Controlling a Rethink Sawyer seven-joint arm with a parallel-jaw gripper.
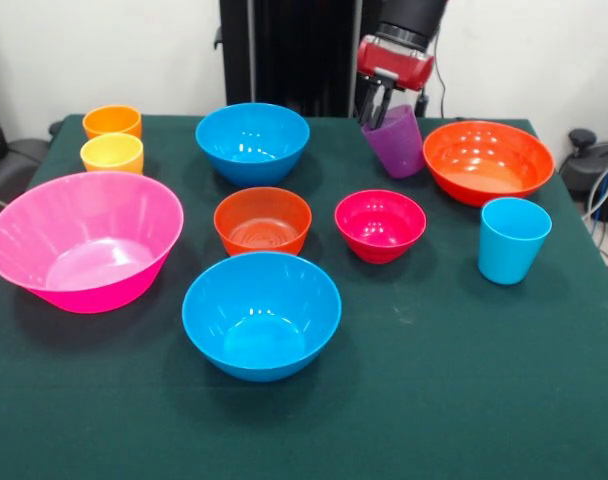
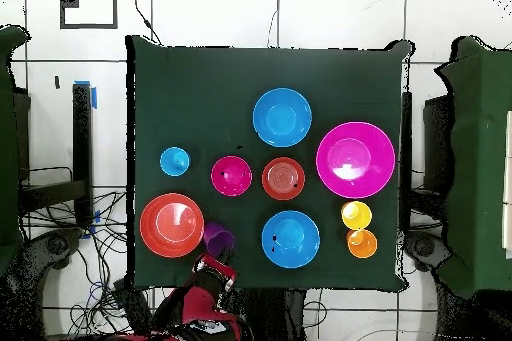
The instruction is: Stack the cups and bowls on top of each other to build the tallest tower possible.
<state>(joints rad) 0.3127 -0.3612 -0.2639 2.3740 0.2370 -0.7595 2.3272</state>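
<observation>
The gripper [image 1: 376, 108] pinched the near rim of the purple cup [image 1: 397, 142], its dark fingers [image 1: 369, 110] drawn close on the thin wall, one inside and one outside as far as the front view showed. The translucent cup hung tilted at the table's far edge, just beside the orange-red bowl [image 1: 487, 160]; whether its base touched the green cloth [image 1: 434, 400] could not be told. From overhead the same cup [image 2: 218, 237] sat between the orange-red bowl [image 2: 171, 224] and the red arm's gripper [image 2: 215, 271]. Four cups were on the table: the purple one, a light blue cup [image 1: 512, 239] standing upright alone near one side, and a short orange cup [image 1: 112, 121] with a short yellow cup [image 1: 112, 153] just in front of it at the opposite side. Six bowls stood open side up and apart from one another: a large pink bowl [image 1: 84, 238], two blue bowls, one far [image 1: 252, 141] and one near [image 1: 261, 313], the wide orange-red bowl, a small orange bowl [image 1: 263, 220] and a small magenta bowl [image 1: 380, 224] side by side at the centre. Nothing was stacked.
</observation>
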